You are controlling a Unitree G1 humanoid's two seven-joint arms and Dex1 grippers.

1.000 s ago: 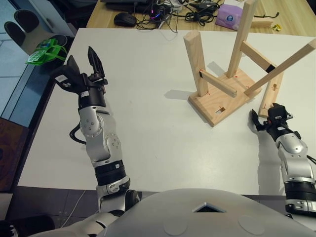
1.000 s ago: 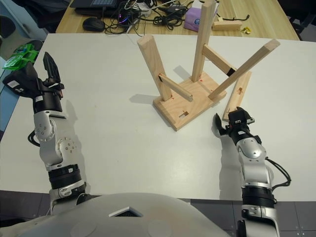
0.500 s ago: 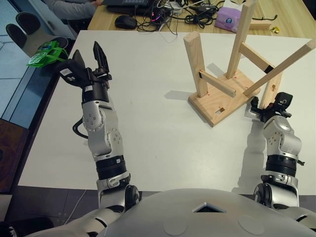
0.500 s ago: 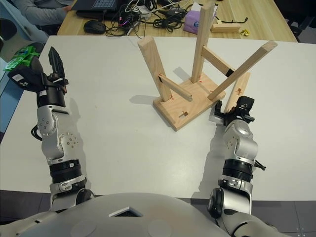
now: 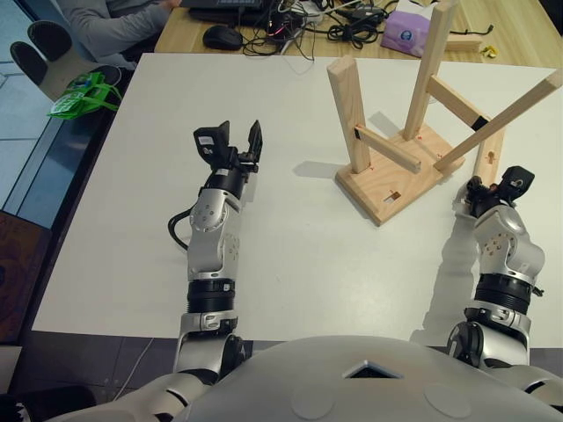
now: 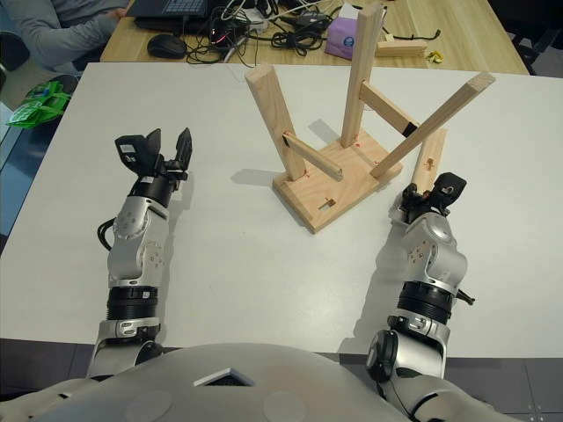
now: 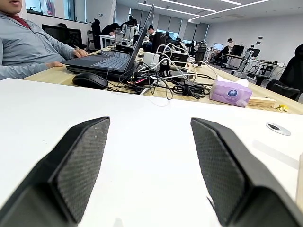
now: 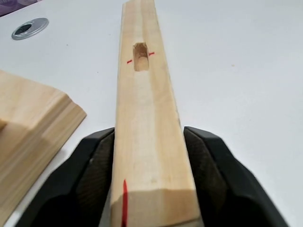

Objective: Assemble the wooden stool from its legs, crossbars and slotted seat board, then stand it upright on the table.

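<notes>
Loose leg (image 8: 147, 109): flat on the table (image 5: 290, 255) beside the seat board (image 5: 398, 186), long axis running straight away from the right gripper (image 5: 478, 187), which pinches its near end. Left gripper (image 5: 239, 134) (fingers spread): well apart.

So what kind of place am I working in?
Likely an open-plan office or lab: a laptop, mouse and tangled cables on the wooden desk behind the white table, with more workstations beyond.

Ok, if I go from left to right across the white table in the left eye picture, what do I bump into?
Left gripper, open → upside-down stool → loose leg, its near end clamped in the right gripper.
</notes>
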